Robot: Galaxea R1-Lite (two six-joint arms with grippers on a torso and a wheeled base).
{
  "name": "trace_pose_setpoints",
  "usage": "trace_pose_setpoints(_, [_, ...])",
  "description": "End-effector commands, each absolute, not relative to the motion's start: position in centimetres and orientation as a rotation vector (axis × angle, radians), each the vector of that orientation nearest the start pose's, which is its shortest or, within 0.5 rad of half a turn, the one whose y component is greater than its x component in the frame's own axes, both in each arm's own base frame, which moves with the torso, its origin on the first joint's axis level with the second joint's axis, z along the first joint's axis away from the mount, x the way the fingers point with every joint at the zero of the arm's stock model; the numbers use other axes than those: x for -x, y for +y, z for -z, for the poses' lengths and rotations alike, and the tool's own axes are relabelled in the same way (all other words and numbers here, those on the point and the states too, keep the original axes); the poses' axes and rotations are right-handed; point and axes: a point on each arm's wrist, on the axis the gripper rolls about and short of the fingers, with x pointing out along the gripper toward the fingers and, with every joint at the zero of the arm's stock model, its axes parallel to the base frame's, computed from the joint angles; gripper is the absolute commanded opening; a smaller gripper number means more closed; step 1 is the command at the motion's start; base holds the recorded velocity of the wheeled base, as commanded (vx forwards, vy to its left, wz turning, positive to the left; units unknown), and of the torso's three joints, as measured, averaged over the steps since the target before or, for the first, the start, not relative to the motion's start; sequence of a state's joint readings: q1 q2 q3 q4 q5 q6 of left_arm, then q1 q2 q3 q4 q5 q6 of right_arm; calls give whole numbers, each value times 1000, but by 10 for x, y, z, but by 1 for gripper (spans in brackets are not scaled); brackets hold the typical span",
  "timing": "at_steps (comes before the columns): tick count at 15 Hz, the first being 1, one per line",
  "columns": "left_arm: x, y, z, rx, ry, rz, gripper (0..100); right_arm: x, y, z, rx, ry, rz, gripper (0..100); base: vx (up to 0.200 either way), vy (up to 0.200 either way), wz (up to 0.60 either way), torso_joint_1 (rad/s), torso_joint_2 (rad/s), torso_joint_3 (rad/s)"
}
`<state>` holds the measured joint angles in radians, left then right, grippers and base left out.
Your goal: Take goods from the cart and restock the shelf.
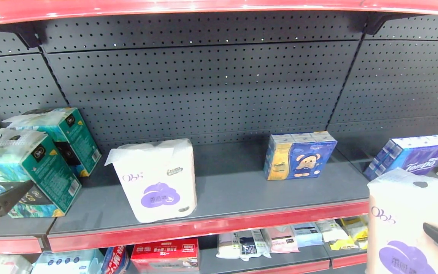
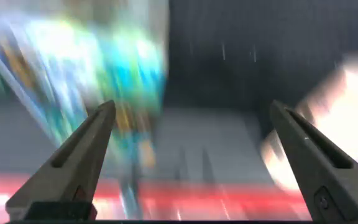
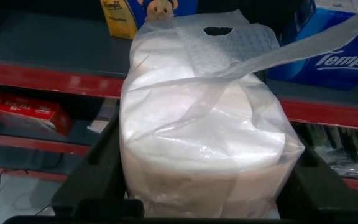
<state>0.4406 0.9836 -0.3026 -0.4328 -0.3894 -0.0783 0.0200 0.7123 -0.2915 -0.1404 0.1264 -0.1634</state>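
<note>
One toilet paper pack (image 1: 158, 182) stands on the shelf (image 1: 242, 190), a second pack (image 1: 405, 220) sits clamped in the right tool (image 3: 207, 140); left tool (image 2: 191, 106) gapes, seemingly empty.

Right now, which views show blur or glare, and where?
Left wrist view: the teal tissue boxes are smeared by motion blur, while the open left gripper looks crisp. Head view: bright glare spots on the glossy red upper shelf edge. Right wrist view: soft sheen on the white toilet-roll pack in clear plastic.
</note>
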Motion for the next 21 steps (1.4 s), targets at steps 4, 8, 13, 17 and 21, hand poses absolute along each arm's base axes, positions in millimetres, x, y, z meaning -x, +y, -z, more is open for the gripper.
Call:
trace_pose_setpoints(4, [-28, -12, -207, 119, 78, 597, 100, -57, 4, -167, 147, 236, -163, 0, 0, 0, 0, 0, 0, 0])
trace_pose_setpoints(8, [-24, -10, -193, -18, 104, 444, 100, -61, 4, -172, 145, 236, -167, 0, 0, 0, 0, 0, 0, 0])
trace_pose_setpoints(13, [-13, -4, -167, -157, 116, 165, 100, -63, 4, -182, 148, 208, -167, 0, 0, 0, 0, 0, 0, 0])
trace_pose_setpoints(17, [-3, -7, -145, -145, 140, 321, 100, -63, 5, -186, 144, 194, -190, 0, 0, 0, 0, 0, 0, 0])
trace_pose_setpoints(21, [14, -2, -97, -179, 141, 140, 100, -63, 5, -186, 151, 194, -202, 0, 0, 0, 0, 0, 0, 0])
